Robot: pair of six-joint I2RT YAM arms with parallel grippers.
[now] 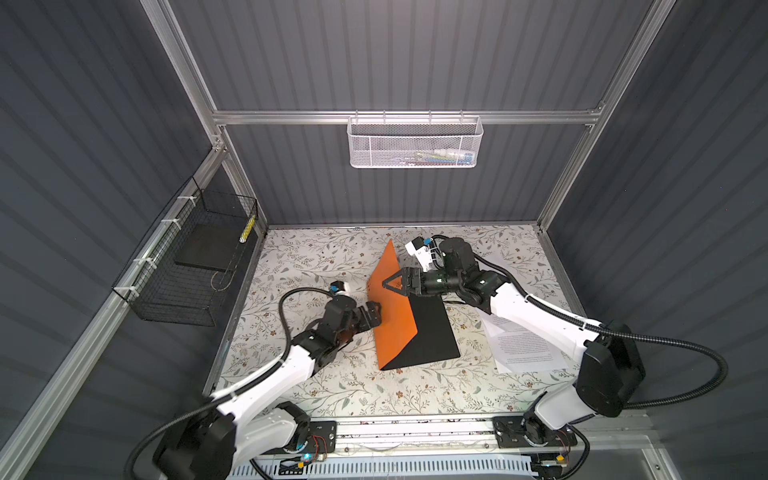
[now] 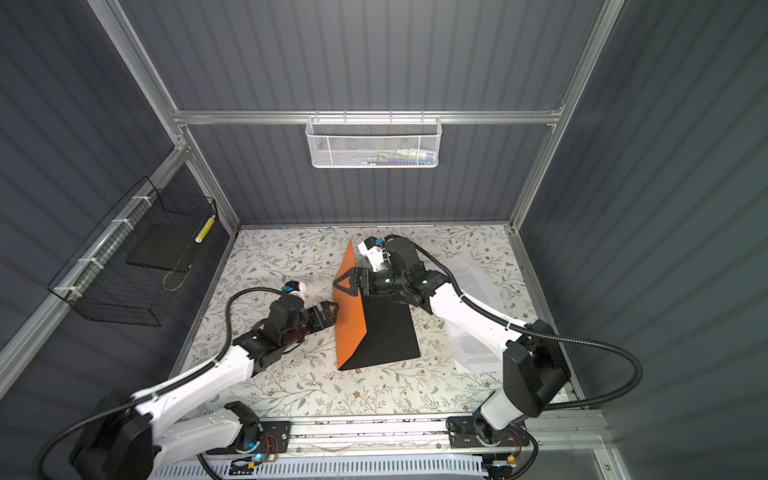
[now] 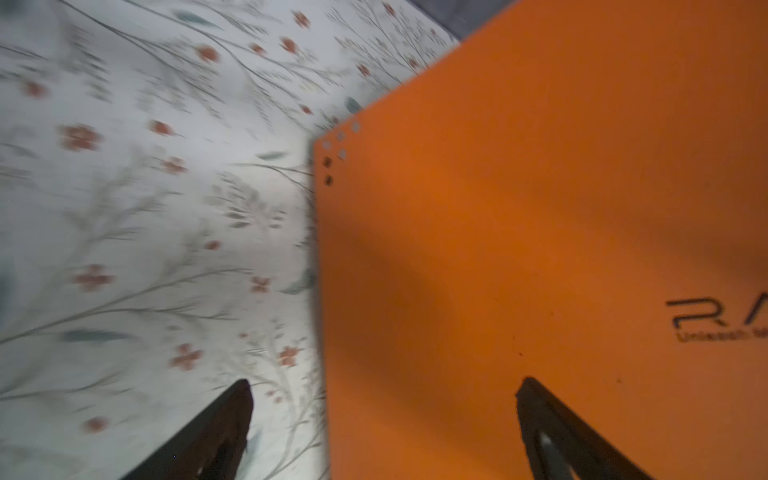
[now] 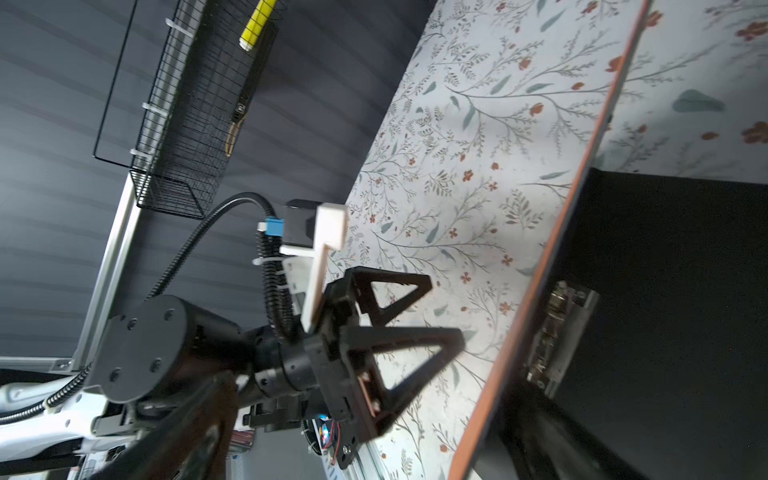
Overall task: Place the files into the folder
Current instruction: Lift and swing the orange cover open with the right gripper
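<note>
Evidently the folder sits mid-counter half opened, its black inside lying flat and its orange cover tilted up like a tent wall. The right fingers, spread wide and clamping nothing, straddle the cover's upper edge and seem to prop it. The left fingers, equally released, hover just beside the cover's outer face, likely to brace it, while the files lie on the counter to the folder's right, partly under the right arm, not yet inside.

One orange folder. Two grippers: left gripper, right gripper. Two baskets: white mesh basket, black wire basket. The files overlap near the bench's right edge, so the sheet count is unclear.
</note>
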